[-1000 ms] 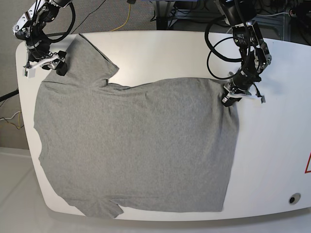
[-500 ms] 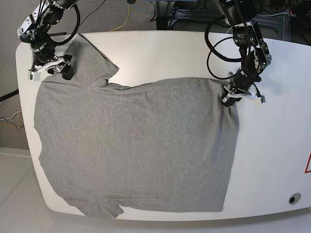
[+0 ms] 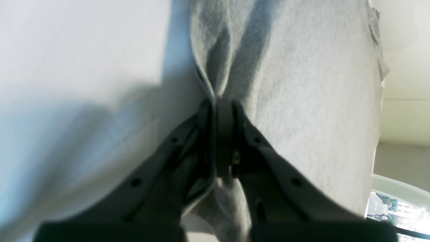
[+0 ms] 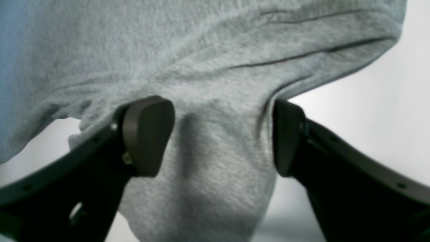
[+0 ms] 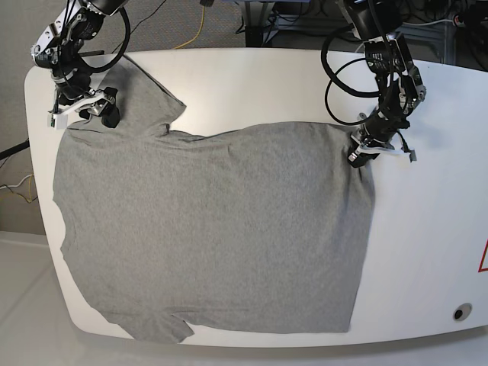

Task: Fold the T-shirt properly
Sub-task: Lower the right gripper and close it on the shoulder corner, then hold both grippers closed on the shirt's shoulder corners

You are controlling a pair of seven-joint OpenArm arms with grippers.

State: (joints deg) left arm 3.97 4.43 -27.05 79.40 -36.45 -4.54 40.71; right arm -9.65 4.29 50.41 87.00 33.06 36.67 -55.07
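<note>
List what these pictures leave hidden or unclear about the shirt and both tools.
- Base view: the T-shirt has its near-left edge draped past the table rim, so the cloth beyond it is unseen.
- Left wrist view: the left tool covers the pinched fold; the background is blurred.
- Right wrist view: the right tool stands open around a bunched ridge; contact underneath is hidden by cloth.

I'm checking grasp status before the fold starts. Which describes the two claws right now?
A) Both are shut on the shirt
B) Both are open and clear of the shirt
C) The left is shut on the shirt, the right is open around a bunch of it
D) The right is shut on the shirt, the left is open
C: the left claw pinches the edge of the T-shirt, while the right claw stands open with cloth between its fingers.
</note>
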